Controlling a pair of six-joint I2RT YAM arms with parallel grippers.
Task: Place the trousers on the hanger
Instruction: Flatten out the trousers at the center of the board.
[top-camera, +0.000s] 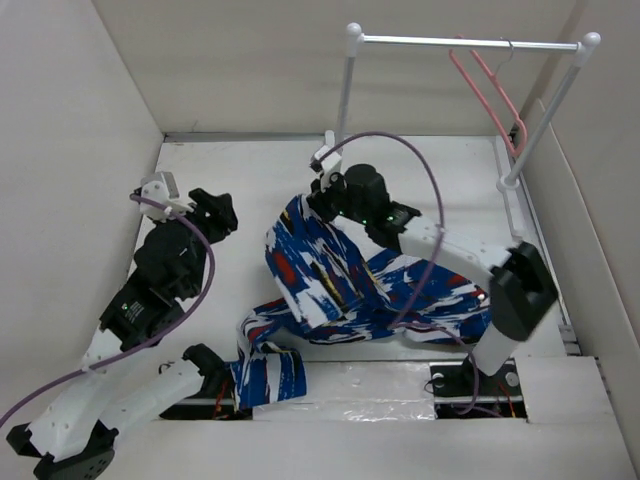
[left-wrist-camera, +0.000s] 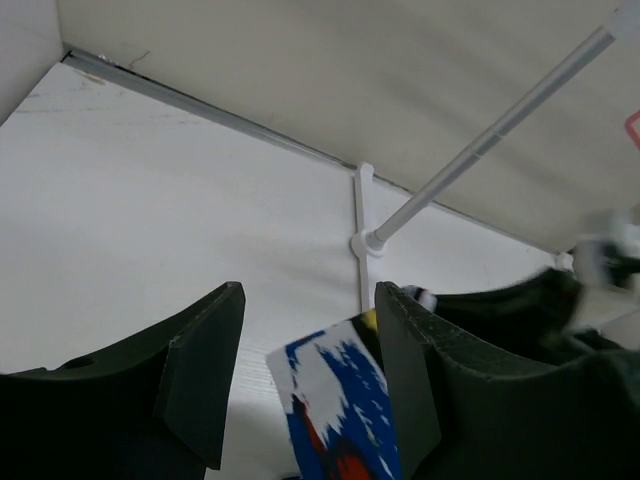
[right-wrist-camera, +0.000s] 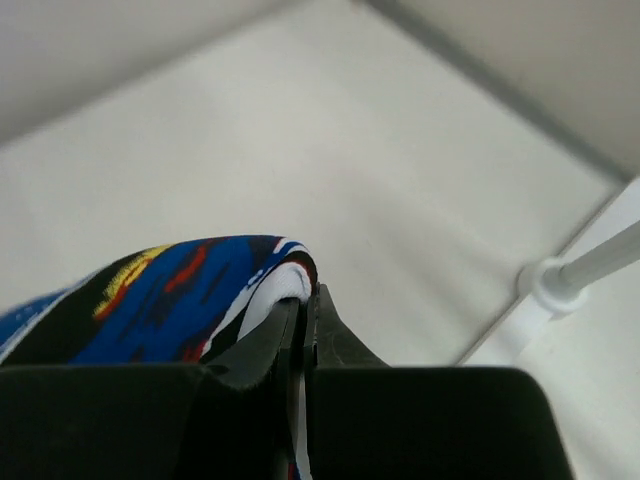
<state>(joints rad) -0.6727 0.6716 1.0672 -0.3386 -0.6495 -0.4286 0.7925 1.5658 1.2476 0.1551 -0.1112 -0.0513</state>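
The blue splashed trousers (top-camera: 345, 285) lie crumpled across the table's middle, one leg trailing to the near edge. My right gripper (top-camera: 318, 192) is shut on their far upper edge and holds it lifted; in the right wrist view the fabric (right-wrist-camera: 180, 295) folds over the closed fingertips (right-wrist-camera: 320, 330). My left gripper (top-camera: 222, 213) is open and empty, left of the trousers; in its wrist view a lifted corner of the trousers (left-wrist-camera: 335, 405) shows beyond the open fingers (left-wrist-camera: 205, 370). The pink hanger (top-camera: 487, 95) hangs from the rack's rail at the back right.
The white-posted rack with its silver rail (top-camera: 465, 42) stands at the back right, one post (top-camera: 343, 100) just behind my right gripper. White walls (top-camera: 70, 150) enclose the table on left, back and right. The right arm (top-camera: 470, 265) lies over the trousers.
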